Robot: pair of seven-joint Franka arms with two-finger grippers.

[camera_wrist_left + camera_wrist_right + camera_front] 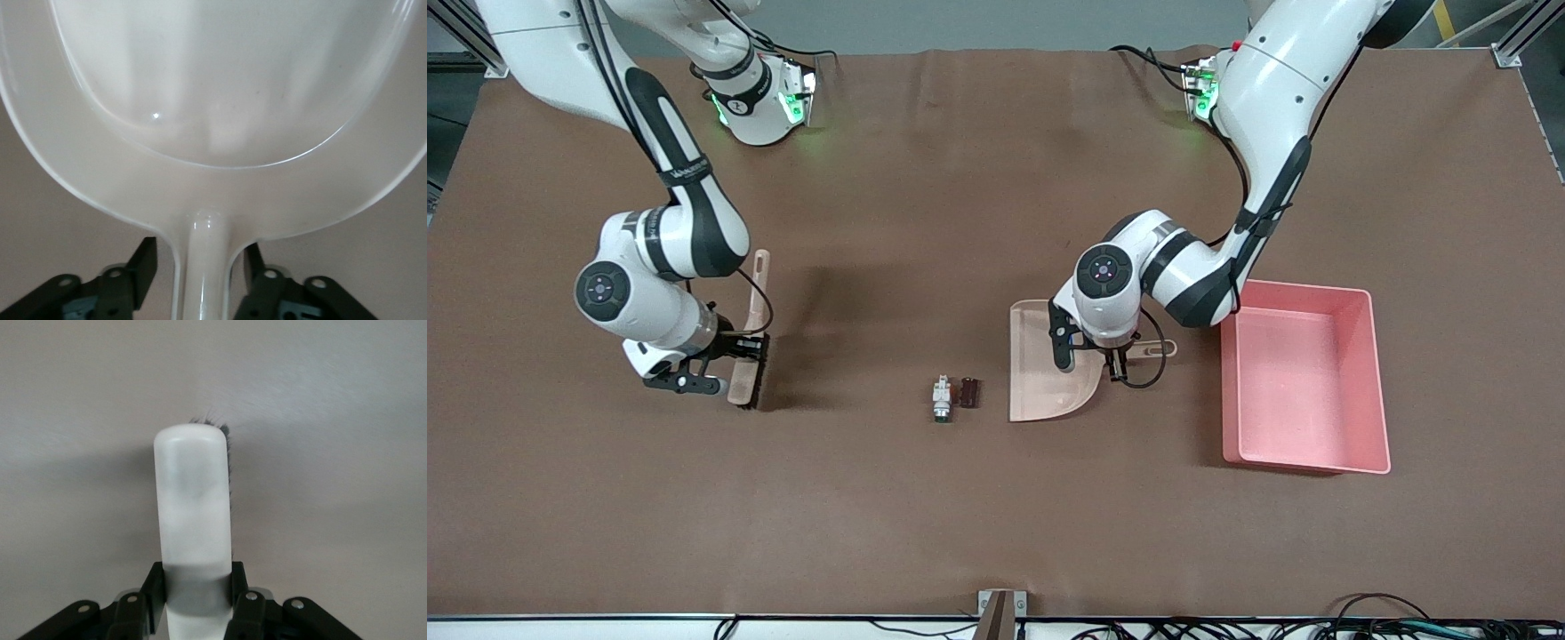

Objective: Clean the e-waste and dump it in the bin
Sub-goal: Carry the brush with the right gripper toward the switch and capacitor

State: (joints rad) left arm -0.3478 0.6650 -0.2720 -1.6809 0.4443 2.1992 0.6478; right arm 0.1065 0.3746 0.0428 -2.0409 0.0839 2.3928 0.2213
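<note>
We see the two tiny e-waste parts (955,396) on the brown worktop (960,516) between both arms. The right gripper (734,356) clamps the beige bristle brush (749,342); the left gripper (1116,363) straddles the beige plastic dustpan (1040,378) handle without pinching it, beside the pink rectangular plastic bin (1303,378).

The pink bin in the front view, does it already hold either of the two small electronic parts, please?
No, the pink bin shows only bare floor, and both small parts lie on the table beside the dustpan.
</note>
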